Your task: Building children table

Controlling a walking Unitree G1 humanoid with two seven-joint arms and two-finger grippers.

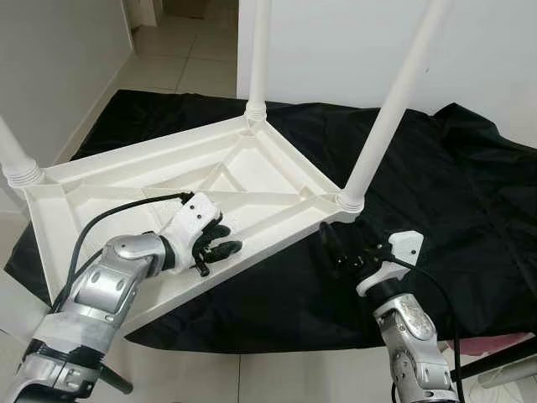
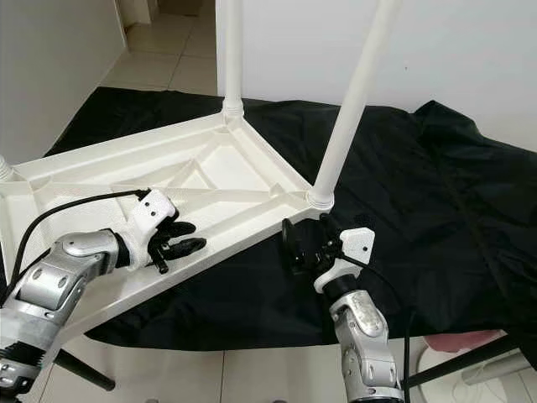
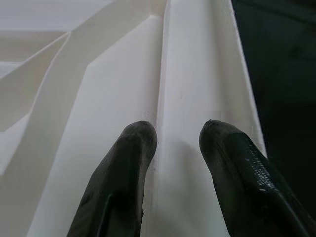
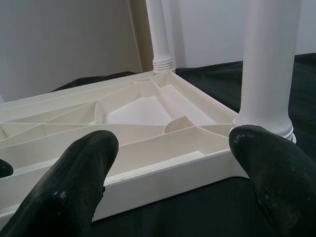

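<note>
Hands both spread apart: left hand (image 1: 220,249) straddles a rim of the upturned white ribbed plastic tabletop (image 1: 252,172); right hand (image 1: 346,248) hovers beside its corner.

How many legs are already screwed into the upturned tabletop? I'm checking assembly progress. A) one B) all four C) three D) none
C: three white legs stand in corner sockets, the far leg, the right leg and the left leg, while the near corner of the tabletop, by the left claw, shows no leg.
</note>
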